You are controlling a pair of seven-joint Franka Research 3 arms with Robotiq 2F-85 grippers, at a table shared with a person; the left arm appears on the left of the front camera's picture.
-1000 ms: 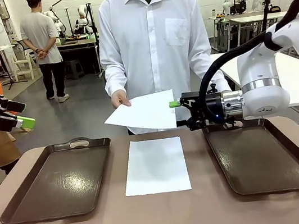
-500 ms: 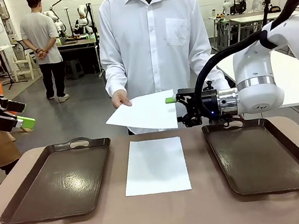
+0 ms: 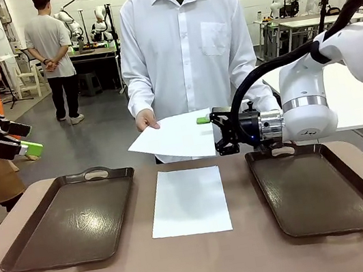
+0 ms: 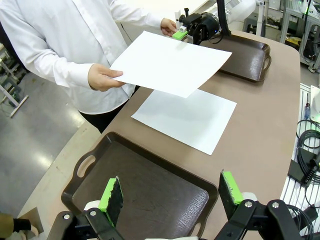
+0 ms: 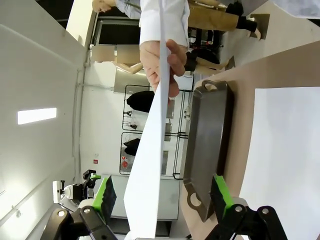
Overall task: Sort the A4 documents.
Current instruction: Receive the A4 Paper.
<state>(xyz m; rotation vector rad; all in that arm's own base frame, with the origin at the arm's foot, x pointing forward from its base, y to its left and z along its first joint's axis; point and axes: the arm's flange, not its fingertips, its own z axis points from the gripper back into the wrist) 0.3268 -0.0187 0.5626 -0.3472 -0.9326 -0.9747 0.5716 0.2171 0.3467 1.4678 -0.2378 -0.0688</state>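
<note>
A person's hand [image 3: 144,120] holds one white A4 document [image 3: 178,136] in the air over the table's far edge. My right gripper [image 3: 212,135] reaches in sideways from the right, open, with its jaws on either side of that sheet's right edge. In the right wrist view the sheet [image 5: 150,150] runs edge-on between the green pads of the right gripper [image 5: 162,192], apart from both. A second A4 document [image 3: 190,200] lies flat between the trays. My left gripper [image 3: 25,145] hovers open at the far left, high above the left tray [image 4: 145,185], and the left wrist view shows nothing between its jaws [image 4: 172,192].
Two dark brown handled trays flank the flat sheet, one on the left [image 3: 70,219] and one on the right [image 3: 317,187]. The person stands close behind the table's far edge. My right arm [image 3: 315,104] crosses above the right tray's far end.
My right gripper has moved left toward the held sheet, and its fingers now straddle the sheet's right edge. The left arm and the flat sheet have not moved.
</note>
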